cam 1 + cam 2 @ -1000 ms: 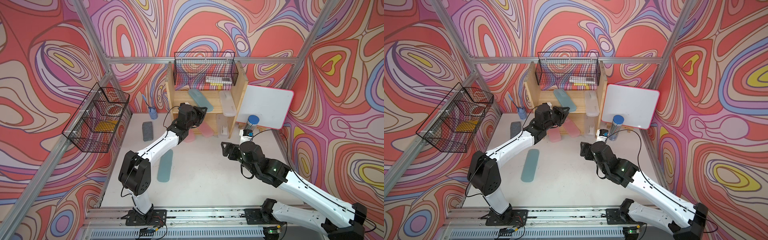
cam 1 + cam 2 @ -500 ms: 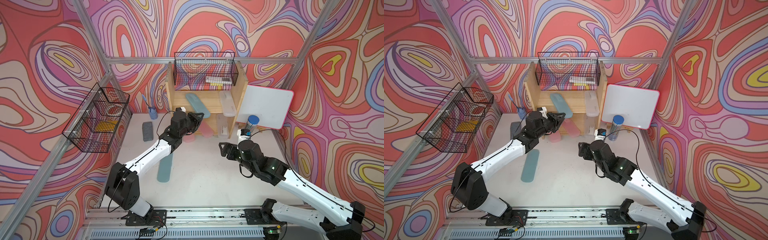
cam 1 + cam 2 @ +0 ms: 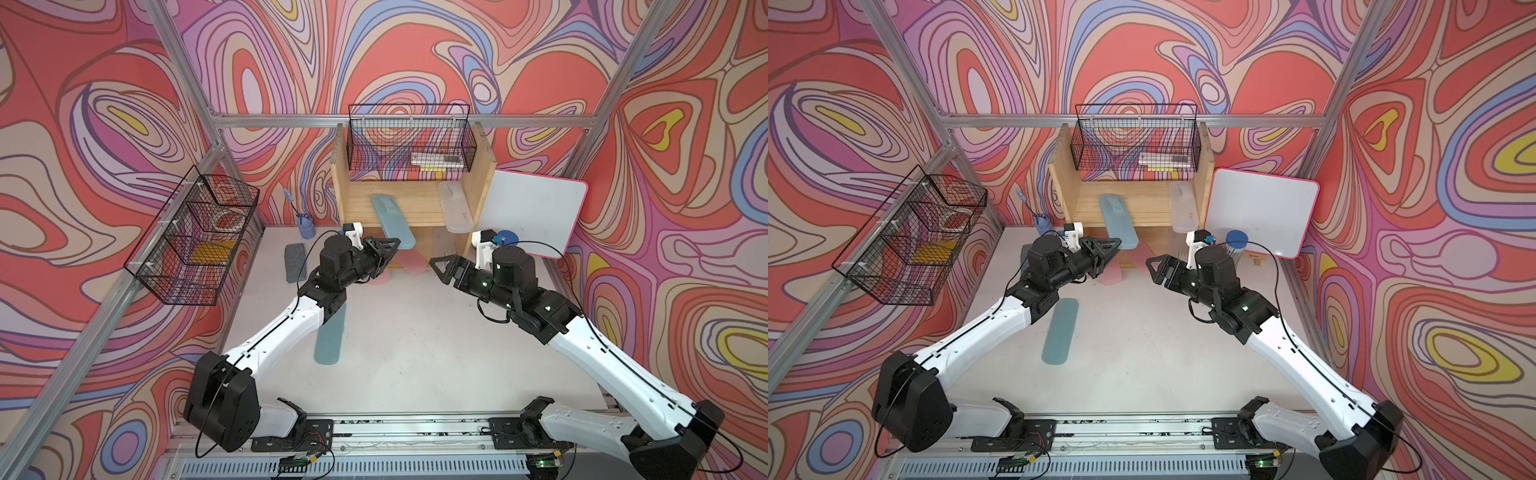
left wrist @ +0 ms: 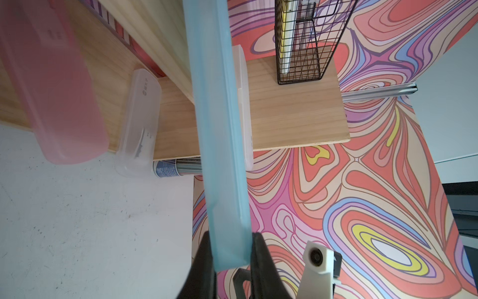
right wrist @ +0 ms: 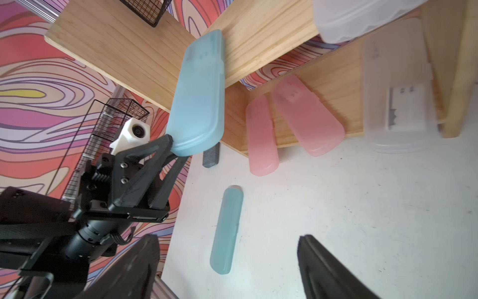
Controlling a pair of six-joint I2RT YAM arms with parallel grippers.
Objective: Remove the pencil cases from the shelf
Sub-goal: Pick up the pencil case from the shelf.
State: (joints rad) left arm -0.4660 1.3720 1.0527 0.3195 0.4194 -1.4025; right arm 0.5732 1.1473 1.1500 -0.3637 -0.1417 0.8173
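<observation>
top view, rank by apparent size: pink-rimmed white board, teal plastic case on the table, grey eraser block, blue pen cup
pink-rimmed white board
teal plastic case on the table
grey eraser block
blue pen cup

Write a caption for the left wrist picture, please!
Left gripper shut on a teal pencil case whose far end rests on the wooden shelf.

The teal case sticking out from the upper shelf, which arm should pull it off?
Left. The left gripper is shut on the near end of the teal case that overhangs the shelf. The right gripper is open, empty and apart from it.
</observation>
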